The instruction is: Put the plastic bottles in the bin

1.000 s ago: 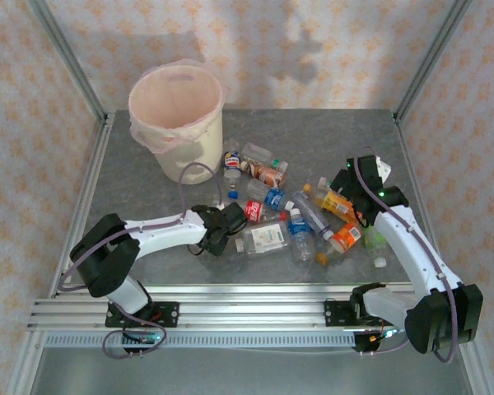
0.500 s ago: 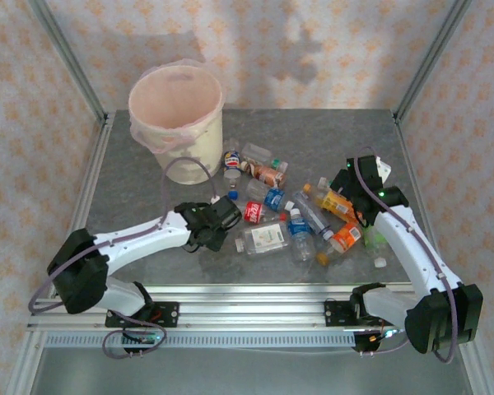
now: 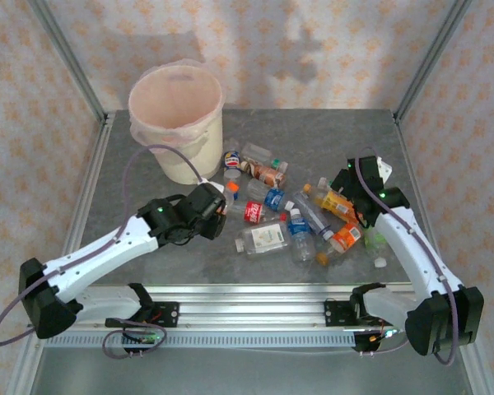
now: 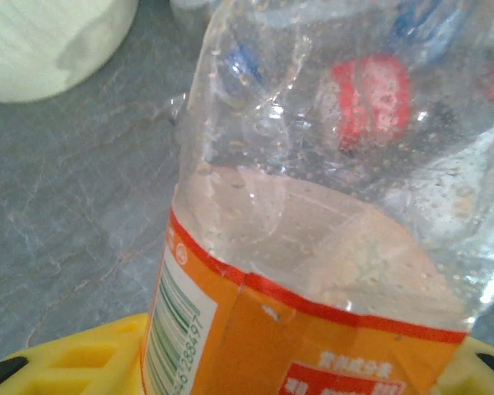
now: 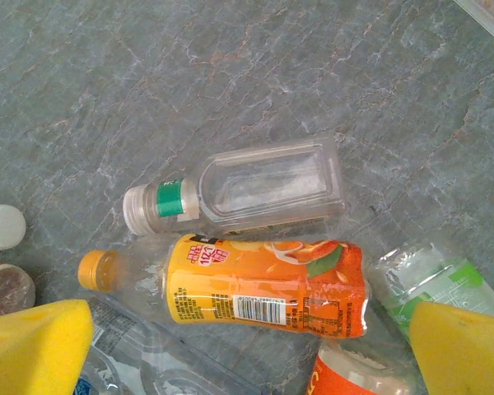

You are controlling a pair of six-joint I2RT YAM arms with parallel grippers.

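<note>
**Held bottle.** A clear plastic bottle with an orange label [image 4: 329, 247], carrying a red band and a barcode, sits between the yellow fingers [image 4: 82, 362] of the left claw [image 3: 216, 203]. The claw is grasping it at the labelled part, and the clear part projects ahead of the fingers. It is held clear of the table [image 3: 346, 136].

**Bin.** The bin [image 3: 193, 152] stands upright, cream with a pink liner. It is ahead of the left claw and slightly to its left, apart from it.

**Other bottles.** The loose bottles [image 3: 272, 206] lie in a heap on the table to the right of the left claw, reaching across to below the right claw. A red-labelled bottle [image 3: 253, 211] lies just beside the left claw.

**Right claw.** The right claw [image 3: 350, 191] is released, its fingers spread wide and holding nothing, and it hangs over the right end of the heap.
- Just ahead of its fingertips, an orange bottle with an orange cap [image 5: 263, 288] lies on its side.
- Ahead of that, lying alongside it, is a clear bottle with a green neck band [image 5: 247, 193].
- A crumpled green-labelled bottle [image 5: 428, 276] lies beside one fingertip.
- A white cap [image 5: 0, 226] lies near the other fingertip.
</note>
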